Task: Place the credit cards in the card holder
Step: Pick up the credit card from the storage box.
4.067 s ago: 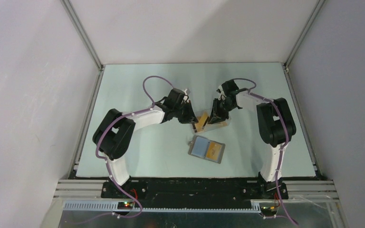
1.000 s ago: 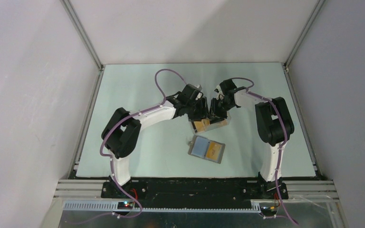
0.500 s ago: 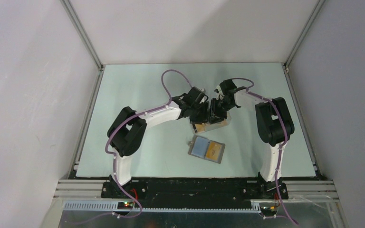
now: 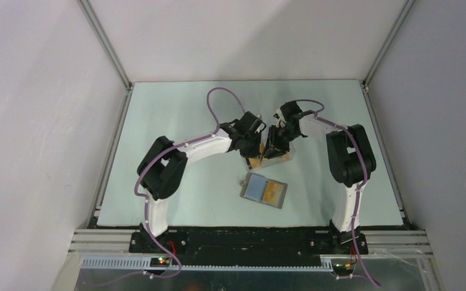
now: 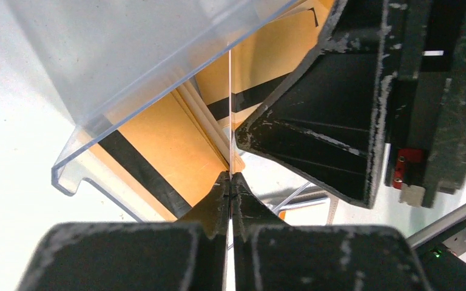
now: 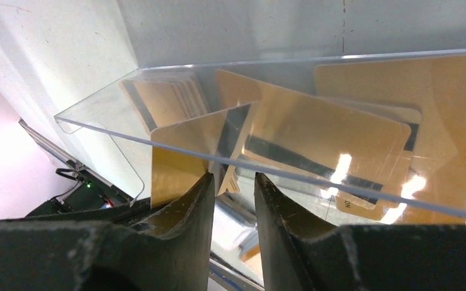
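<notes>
The credit cards (image 6: 315, 139) are orange-gold with dark stripes and lie stacked in a clear plastic box (image 4: 281, 159). My left gripper (image 5: 230, 177) is shut on the thin edge of one card, seen edge-on at the box's open end (image 5: 127, 54); other cards (image 5: 158, 139) lie beside it. My right gripper (image 6: 233, 177) has its jaws a narrow gap apart over the box's clear rim (image 6: 97, 121). From above, the left gripper (image 4: 256, 147) and the right gripper (image 4: 274, 145) meet over the box. The card holder (image 4: 253, 189) lies open nearer the arms, with one orange card (image 4: 272, 194) in it.
The pale table (image 4: 176, 121) is bounded by metal rails (image 4: 112, 151) and grey walls. The two wrists stand close together above the box. The right gripper's black fingers (image 5: 315, 109) fill the right side of the left wrist view.
The left arm has reached further right to the box. Its gripper has stayed shut, now on a card edge. The right gripper, box and card holder have stayed put.
</notes>
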`<state>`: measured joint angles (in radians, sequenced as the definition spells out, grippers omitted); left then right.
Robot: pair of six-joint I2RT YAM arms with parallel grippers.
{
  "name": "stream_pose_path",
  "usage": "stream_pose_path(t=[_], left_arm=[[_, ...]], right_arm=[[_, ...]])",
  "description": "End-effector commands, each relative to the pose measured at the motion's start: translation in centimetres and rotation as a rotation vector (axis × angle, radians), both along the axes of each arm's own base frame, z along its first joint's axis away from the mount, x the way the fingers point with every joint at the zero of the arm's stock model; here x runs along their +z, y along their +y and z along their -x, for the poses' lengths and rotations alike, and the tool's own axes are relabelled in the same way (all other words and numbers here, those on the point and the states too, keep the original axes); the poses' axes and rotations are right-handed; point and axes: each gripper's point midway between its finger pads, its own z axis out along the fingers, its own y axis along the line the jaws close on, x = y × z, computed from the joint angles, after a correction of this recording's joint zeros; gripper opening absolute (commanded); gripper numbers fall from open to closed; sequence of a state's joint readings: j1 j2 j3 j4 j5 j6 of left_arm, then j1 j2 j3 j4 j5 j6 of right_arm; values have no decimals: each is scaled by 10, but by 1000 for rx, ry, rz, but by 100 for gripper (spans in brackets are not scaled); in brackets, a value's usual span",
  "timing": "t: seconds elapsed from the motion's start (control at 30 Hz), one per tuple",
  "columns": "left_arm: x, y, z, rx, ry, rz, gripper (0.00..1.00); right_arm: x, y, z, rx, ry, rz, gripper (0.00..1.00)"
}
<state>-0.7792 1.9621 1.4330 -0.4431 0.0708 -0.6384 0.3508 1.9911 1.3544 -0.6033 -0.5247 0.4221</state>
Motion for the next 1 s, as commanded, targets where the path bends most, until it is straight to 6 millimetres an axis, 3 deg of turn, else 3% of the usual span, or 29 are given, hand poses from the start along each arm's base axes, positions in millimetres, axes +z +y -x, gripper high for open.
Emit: stream_pose_path(t=[0.0,0.1,0.17,0.3,0.47,0.5,0.53,0.57,0.6,0.63,0.67,0.7,0.73,0.77,0.8,0.83,0.97], left_arm=[[25,1,-9,9,-67,-4,0],[35,10,-14,49,-101,-14,0],[50,17,-19,83,-136,-6,0],[99,36,-25,151,-238,42,0],[151,59,-20,216,-333,123,0],[163,62,-15,226,-349,161,0],[160,65,-9,223,-335,176,0],[179,65,-5,239,-358,250,0],[172,65,4,225,-333,279,0],[195,63,7,238,-365,379,0],[186,61,17,211,-334,417,0],[217,57,21,214,-382,549,0],[200,55,35,186,-334,586,0],[239,49,42,161,-380,761,0],[226,50,49,161,-353,793,0],[252,48,57,136,-373,906,0],[266,46,77,70,-361,1008,0]], right_arm=[[34,4,-2,0,-61,-37,37],[49,-2,-3,-5,-95,-35,50],[69,-6,-5,-14,-148,-41,58],[110,-16,-6,-33,-248,-66,73],[152,-22,5,-28,-335,-128,81],[167,-21,11,-19,-358,-165,83],[169,-23,13,-31,-361,-188,83],[185,-21,21,-19,-387,-244,84],[187,-24,21,-44,-390,-281,84],[206,-21,33,-20,-417,-354,85],[208,-22,32,-41,-424,-404,86],[225,-20,44,-14,-448,-474,87],[229,-19,46,-27,-455,-525,87],[244,-17,58,4,-470,-586,87],[248,-15,59,-6,-471,-635,87],[259,-12,69,26,-478,-683,86],[278,2,86,92,-495,-787,83]])
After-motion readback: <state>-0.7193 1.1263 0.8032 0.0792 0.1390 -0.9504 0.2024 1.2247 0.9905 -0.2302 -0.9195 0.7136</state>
